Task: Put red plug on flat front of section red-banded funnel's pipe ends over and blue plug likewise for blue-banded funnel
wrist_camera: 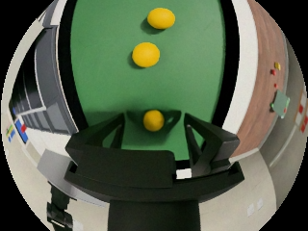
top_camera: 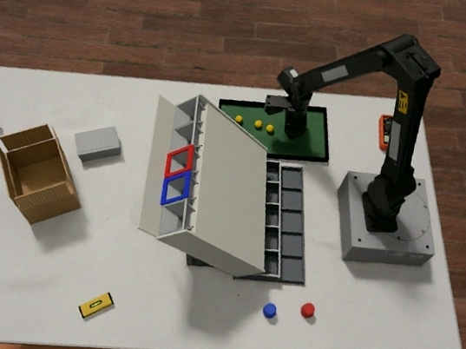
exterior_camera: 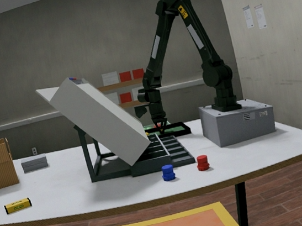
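My gripper (top_camera: pixel 293 134) (exterior_camera: pixel 160 127) (wrist_camera: pixel 154 116) is open and low over the green marble tray (top_camera: pixel 313 125) (exterior_camera: pixel 180 127) (wrist_camera: pixel 103 38). One yellow marble (wrist_camera: pixel 153 119) lies between its fingers on the tray floor; the fingers stand apart from it. Three more yellow marbles (top_camera: pixel 238 119) (top_camera: pixel 258 124) (top_camera: pixel 270 128) lie in a row further along the tray. The red-banded funnel (top_camera: pixel 168 165) and blue-banded funnel (top_camera: pixel 164 191) sit at the top of the sloped white cover (top_camera: pixel 226 189) (exterior_camera: pixel 100 121). The red plug (top_camera: pixel 307 309) (exterior_camera: pixel 202 162) and blue plug (top_camera: pixel 269 310) (exterior_camera: pixel 168 172) stand on the table in front of the dark sectioned tray (top_camera: pixel 291 226) (exterior_camera: pixel 176 150).
The arm's grey base (top_camera: pixel 385 222) stands right of the sections. A cardboard box (top_camera: pixel 36 172), a grey block (top_camera: pixel 97 142) and a yellow level (top_camera: pixel 96 304) lie on the left half of the table. An orange device (top_camera: pixel 383 131) lies at the far right edge.
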Robot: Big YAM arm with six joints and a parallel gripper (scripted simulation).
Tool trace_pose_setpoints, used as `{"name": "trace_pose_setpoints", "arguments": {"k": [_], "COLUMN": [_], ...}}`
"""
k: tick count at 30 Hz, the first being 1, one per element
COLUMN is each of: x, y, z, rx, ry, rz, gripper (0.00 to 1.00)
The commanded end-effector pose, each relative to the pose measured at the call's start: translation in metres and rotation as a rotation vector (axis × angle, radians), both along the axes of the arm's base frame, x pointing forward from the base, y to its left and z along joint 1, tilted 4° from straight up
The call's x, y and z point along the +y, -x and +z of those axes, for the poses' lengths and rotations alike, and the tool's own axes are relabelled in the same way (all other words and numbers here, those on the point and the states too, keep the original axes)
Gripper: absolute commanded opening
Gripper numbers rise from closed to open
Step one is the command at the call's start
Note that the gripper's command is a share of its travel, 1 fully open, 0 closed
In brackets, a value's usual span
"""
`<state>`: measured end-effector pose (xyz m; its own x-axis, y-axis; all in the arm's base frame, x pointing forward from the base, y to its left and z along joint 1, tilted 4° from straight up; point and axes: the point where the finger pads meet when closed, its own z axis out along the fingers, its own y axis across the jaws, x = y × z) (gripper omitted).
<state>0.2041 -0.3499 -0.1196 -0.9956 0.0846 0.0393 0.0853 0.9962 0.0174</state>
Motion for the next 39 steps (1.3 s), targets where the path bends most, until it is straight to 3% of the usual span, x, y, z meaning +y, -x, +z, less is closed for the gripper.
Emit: {"name": "trace_pose_setpoints", "arguments": {"k": [1, 19, 20, 39], "x": [0.003, 0.002, -0.002, -0.002], "y": [0.002, 0.003, -0.001, -0.001], "z": [-0.009, -0.011, -0.001, -0.001], "rx": [0.013, 0.013, -0.002, -0.002], "ry": [-0.014, -0.016, 0.002, 0.001], "rz": [0.011, 0.011, 0.005, 0.005], "gripper": [0.80, 0.80, 0.00, 0.00]}}
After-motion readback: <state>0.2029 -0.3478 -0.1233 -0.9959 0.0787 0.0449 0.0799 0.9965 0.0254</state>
